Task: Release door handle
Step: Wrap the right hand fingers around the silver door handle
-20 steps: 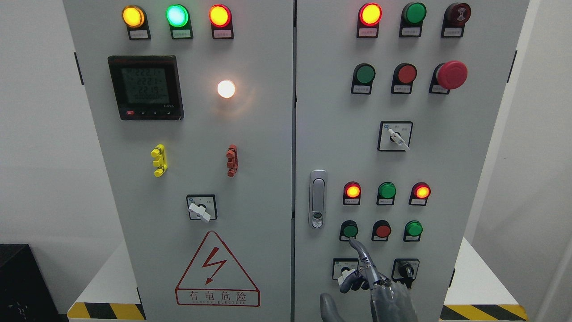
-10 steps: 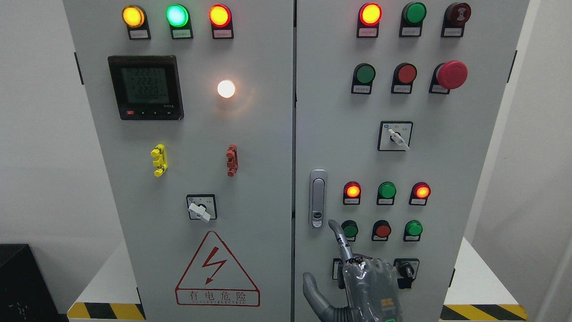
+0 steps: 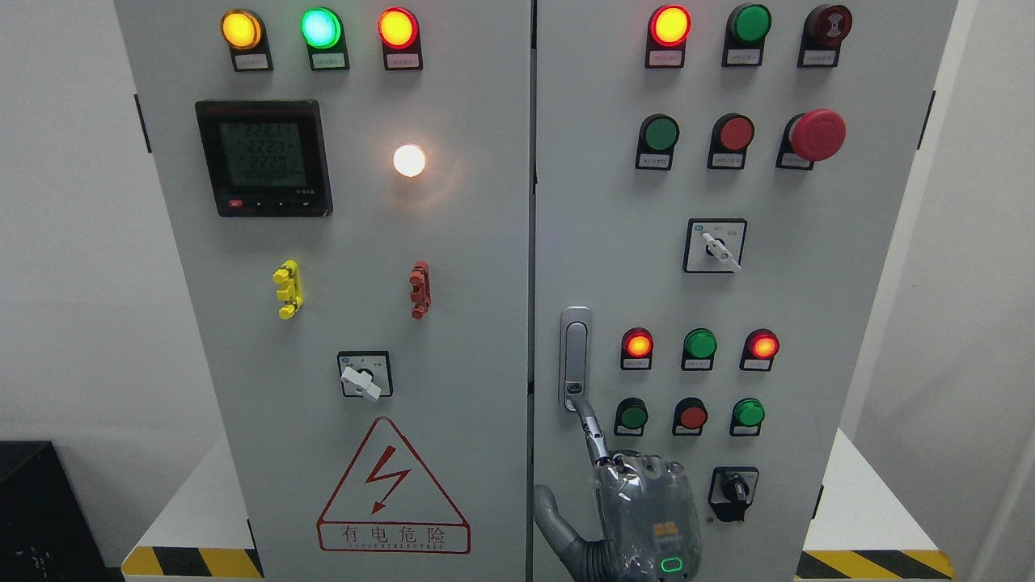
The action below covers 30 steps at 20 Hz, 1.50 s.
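Observation:
The silver door handle (image 3: 575,356) stands upright on the left edge of the grey cabinet's right door (image 3: 614,242). My right hand (image 3: 594,440) comes up from the bottom edge just right of the middle. Its index finger (image 3: 584,411) is stretched out and its tip touches the round lock button at the handle's lower end. The thumb (image 3: 548,508) sticks out to the left, and the other fingers are curled under the palm. The hand grasps nothing. The left arm is out of view.
Lit and unlit push buttons (image 3: 693,415) and a black selector switch (image 3: 733,487) sit just right of the hand. The left door (image 3: 453,242) carries a meter, lamps and a warning triangle (image 3: 393,493). Striped platform edges show at both lower corners.
My right hand has moved left and up, from below the lower green button to the handle. Its index fingertip now rests on the handle's lower end.

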Motion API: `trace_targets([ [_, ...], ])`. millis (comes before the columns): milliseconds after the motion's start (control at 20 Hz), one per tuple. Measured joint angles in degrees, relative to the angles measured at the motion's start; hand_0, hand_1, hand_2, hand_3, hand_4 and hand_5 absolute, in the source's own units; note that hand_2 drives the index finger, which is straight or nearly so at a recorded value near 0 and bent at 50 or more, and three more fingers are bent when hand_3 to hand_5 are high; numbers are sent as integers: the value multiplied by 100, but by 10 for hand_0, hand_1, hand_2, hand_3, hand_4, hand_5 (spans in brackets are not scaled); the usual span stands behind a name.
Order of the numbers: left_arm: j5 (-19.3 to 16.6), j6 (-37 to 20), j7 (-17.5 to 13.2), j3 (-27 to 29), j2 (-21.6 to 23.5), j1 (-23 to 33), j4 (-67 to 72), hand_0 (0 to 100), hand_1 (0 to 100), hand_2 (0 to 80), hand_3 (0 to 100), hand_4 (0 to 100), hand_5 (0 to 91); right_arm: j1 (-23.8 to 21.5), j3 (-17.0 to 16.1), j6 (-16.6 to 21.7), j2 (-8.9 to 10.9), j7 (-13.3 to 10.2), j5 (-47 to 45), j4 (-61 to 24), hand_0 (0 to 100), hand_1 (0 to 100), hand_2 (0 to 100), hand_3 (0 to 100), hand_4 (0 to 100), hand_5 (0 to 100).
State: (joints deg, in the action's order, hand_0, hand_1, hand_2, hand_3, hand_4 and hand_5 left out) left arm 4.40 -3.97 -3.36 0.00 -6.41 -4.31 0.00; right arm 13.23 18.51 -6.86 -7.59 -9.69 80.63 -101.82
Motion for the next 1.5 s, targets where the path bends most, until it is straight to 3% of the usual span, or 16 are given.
trace_targets([
  [400,0,0,0,0,0,0,0,0,0,22,92,12,0,206,82,-59,-4,18,177,261,414,331,2,1000,1000,972],
  [750,0,0,0,0,0,0,0,0,0,24,90,12,0,312,102,-327,-5,24,218,395,415,330,4,1000,1000,970],
  [1500,0,0,0,0,0,0,0,0,0,22,92,13,0,333,94,-355,-6,5,233,493,417,328,33,1000,1000,969],
])
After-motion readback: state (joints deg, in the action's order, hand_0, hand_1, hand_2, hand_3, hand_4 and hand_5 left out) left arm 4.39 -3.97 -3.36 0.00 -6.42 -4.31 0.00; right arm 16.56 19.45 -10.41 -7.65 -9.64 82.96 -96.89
